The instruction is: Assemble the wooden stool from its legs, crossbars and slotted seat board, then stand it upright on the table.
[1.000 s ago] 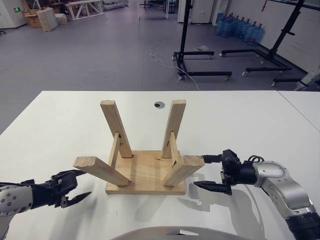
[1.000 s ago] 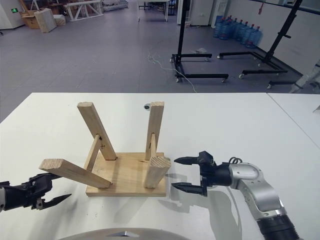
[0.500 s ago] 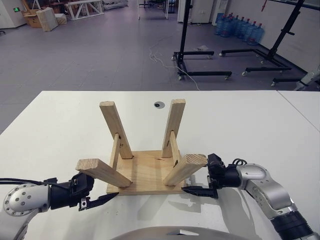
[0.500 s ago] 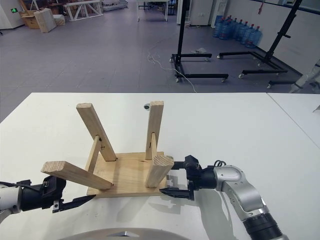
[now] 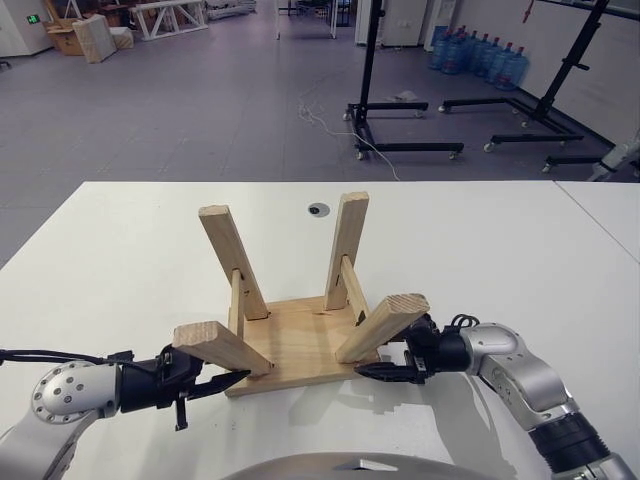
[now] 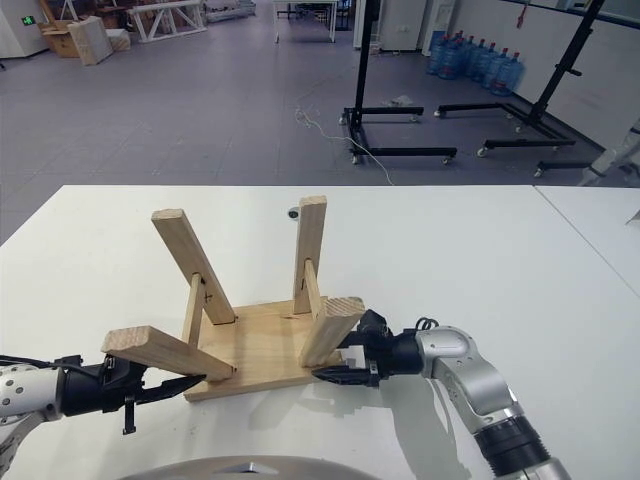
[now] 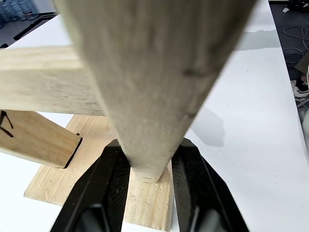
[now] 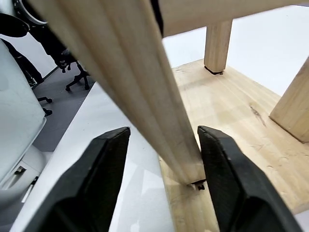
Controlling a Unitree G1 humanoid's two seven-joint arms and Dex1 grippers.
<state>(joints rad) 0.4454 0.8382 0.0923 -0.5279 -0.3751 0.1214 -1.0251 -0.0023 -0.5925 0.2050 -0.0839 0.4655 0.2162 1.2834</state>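
While right pincer gapes round a squared-timber leg, left pincer grip is unclear.

Hand tips hidden, legs cropped
The left hand ends behind the near left leg, and the right hand is partly lost under the near right leg. In the wrist views both legs are blurred and cut off at the edges.

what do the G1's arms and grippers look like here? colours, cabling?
The left arm and right arm have rounded silver-grey forearm shells leading into black wrist housings. The left gripper and right gripper are matte black, tapering to points. A thin black cable loops at the right wrist; the right arm has a black ribbed cuff behind its shell.
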